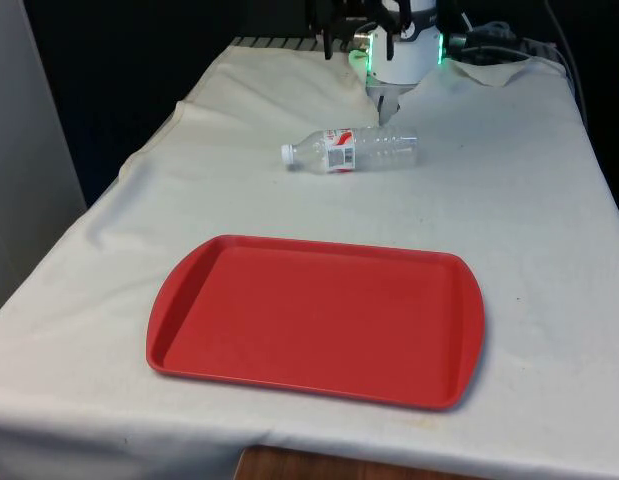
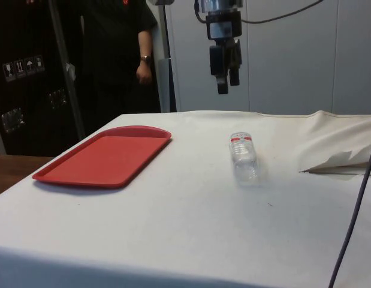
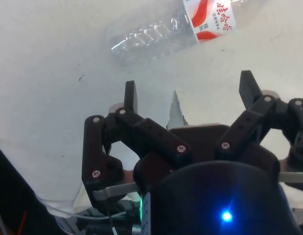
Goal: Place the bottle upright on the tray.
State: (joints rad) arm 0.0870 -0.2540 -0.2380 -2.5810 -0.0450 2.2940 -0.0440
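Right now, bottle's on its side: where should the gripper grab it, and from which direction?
Probably the clear ribbed body of the bottle, between label and base, from straight above with fingers straddling its width. It lies flat on the cloth, cap toward the front view's left. The gripper hangs open above it, nothing crowding either side.

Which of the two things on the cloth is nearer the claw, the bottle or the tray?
The clear bottle, lying on its side almost under the open claw. The red tray sits farther off, nothing on it.
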